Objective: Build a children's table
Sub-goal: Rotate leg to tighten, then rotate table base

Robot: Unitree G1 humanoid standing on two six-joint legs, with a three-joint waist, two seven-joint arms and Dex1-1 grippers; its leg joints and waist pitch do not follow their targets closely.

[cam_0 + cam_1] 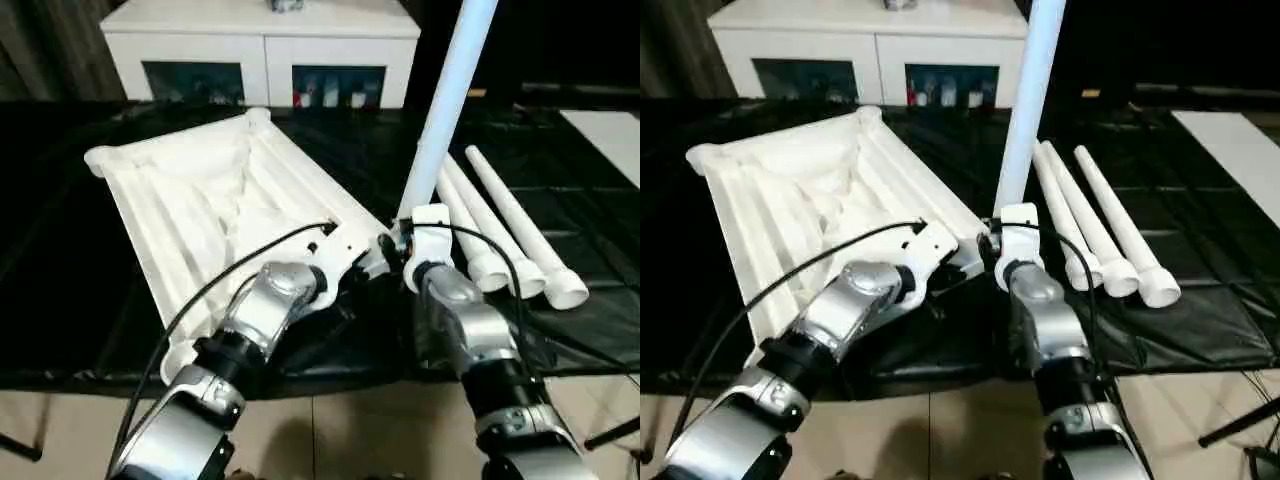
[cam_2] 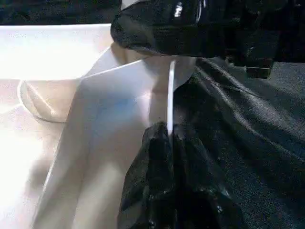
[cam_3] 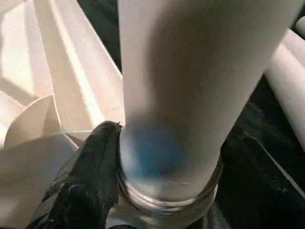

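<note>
Right pincer (image 1: 992, 246) is clamped around the base of an upright white leg (image 1: 1028, 110), which is stood in the near corner socket (image 3: 167, 202) of the tabletop (image 1: 810, 200). One black finger (image 3: 88, 179) is pressed against the leg's side just above the socket rim. Left pincer (image 2: 169, 138) is clenched on the thin edge of the tabletop just beside that same corner. The tabletop is laid upside down, ribs up, on the black-covered surface (image 1: 1200, 320). Three more legs (image 1: 1095, 235) are laid side by side on the surface beyond the right arm. A white cabinet (image 1: 262, 45) is seen behind.
</note>
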